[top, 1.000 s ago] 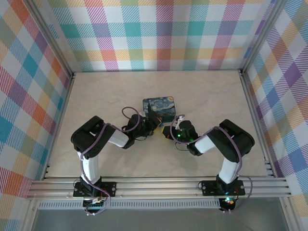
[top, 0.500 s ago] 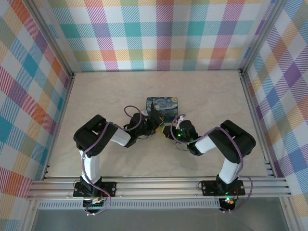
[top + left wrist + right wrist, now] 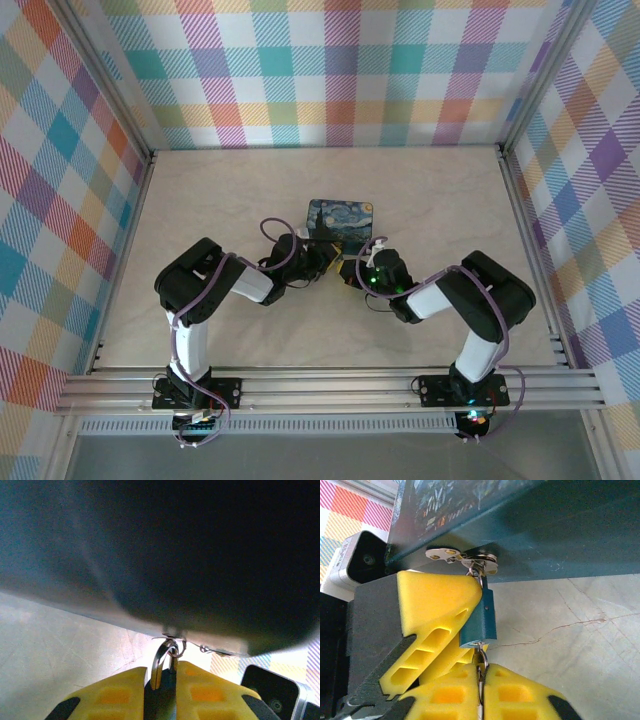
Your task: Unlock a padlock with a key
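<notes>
1. The left claw (image 3: 161, 672) is squeezed shut on the little blue padlock (image 3: 479, 620). Its yellow fingers (image 3: 432, 607) press on the sides of the padlock.
2. The padlock's thin silver shackle (image 3: 160, 660) is hooked on a shiny clasp (image 3: 461, 556). The clasp is on the near edge of the starry blue tin (image 3: 340, 220).
3. A small silver key (image 3: 480, 655) sits at the bottom end of the padlock.
4. The right claw (image 3: 481, 674) is pinched tight on that key, just under the padlock.
5. Both claws meet near the middle of the bench (image 3: 450, 200), right in front of the tin.
</notes>
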